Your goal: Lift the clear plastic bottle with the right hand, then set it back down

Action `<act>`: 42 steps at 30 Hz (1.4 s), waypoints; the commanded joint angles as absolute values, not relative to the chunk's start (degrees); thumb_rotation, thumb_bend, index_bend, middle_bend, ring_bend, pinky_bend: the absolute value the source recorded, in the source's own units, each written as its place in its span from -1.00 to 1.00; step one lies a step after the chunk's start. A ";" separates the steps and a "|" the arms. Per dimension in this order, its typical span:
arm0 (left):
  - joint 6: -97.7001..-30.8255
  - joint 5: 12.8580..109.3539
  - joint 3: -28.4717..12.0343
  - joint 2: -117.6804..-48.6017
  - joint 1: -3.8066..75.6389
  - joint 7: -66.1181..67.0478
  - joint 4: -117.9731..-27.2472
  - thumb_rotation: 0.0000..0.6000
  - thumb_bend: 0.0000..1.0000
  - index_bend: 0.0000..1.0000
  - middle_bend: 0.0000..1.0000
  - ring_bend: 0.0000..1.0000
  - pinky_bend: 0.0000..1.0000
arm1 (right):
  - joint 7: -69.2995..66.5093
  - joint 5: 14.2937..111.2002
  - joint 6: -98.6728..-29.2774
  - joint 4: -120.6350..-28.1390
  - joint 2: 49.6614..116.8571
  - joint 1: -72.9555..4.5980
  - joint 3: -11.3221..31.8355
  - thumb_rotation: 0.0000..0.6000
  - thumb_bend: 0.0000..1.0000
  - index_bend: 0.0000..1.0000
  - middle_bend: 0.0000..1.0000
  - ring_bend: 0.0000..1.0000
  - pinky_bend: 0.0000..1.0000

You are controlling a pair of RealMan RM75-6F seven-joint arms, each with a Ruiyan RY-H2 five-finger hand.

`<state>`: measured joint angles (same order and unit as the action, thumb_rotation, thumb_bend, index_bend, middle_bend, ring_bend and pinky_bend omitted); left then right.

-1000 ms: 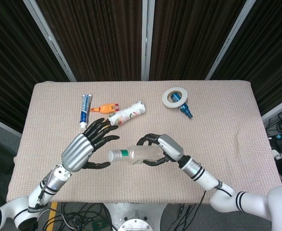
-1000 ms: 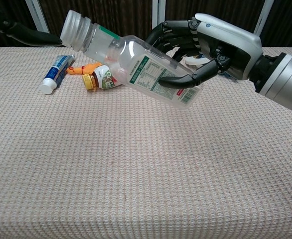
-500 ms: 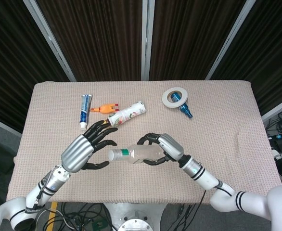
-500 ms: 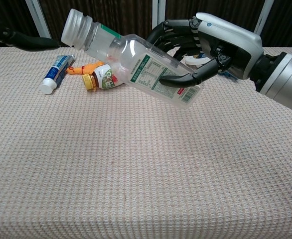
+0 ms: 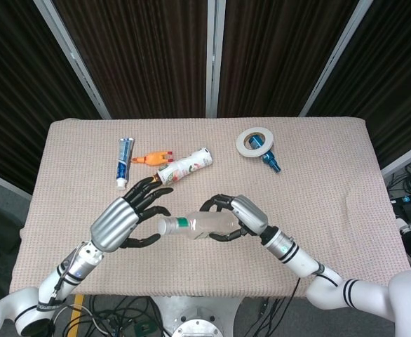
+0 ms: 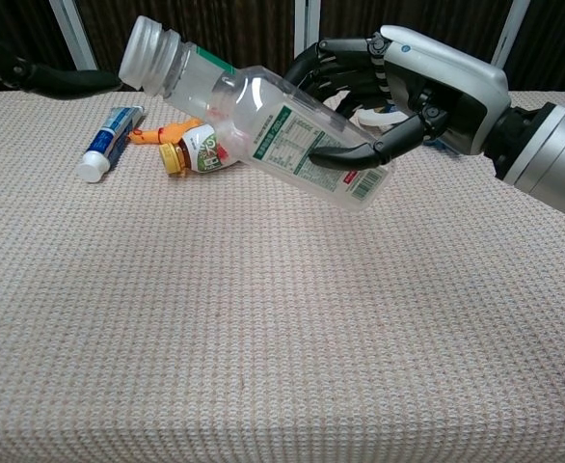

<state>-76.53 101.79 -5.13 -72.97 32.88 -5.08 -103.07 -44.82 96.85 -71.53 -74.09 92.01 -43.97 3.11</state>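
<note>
My right hand (image 5: pixel 242 216) (image 6: pixel 413 87) grips the clear plastic bottle (image 5: pixel 197 226) (image 6: pixel 254 116) around its labelled body. The bottle is off the table, lying nearly level with its capless neck pointing left and slightly up. My left hand (image 5: pixel 125 216) hovers just left of the bottle's neck with fingers spread and nothing in it; the chest view shows only dark fingers (image 6: pixel 61 79) of it at the top left.
On the beige cloth table (image 5: pixel 318 182) lie a blue-and-white tube (image 5: pixel 124 161) (image 6: pixel 109 142), an orange toy (image 5: pixel 153 158), a small printed bottle with a yellow cap (image 5: pixel 185 165) (image 6: pixel 201 152), a tape roll (image 5: pixel 254 141) and a blue item (image 5: pixel 269 161).
The bottle has stayed almost still in my right hand. My left hand has shifted slightly toward the bottle's neck.
</note>
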 commanded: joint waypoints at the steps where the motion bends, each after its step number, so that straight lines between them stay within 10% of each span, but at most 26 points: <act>1: -76.51 101.78 -5.11 -73.02 32.94 -5.08 -103.01 1.00 -0.53 -0.25 -0.80 -0.93 -1.00 | -44.80 96.81 -71.55 -74.13 92.01 -43.99 3.14 1.00 -0.14 0.02 -0.06 -0.39 -0.08; 42: -78.53 101.94 -4.65 -73.70 32.92 -8.20 -101.96 1.00 -0.35 -0.07 -0.76 -0.93 -1.00 | -44.87 96.59 -73.32 -73.34 92.39 -43.02 3.04 1.00 -0.14 0.04 -0.05 -0.39 -0.08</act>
<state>-78.53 101.92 -4.68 -73.73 32.92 -8.16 -101.94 -44.91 96.53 -73.28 -73.37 92.45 -43.07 3.10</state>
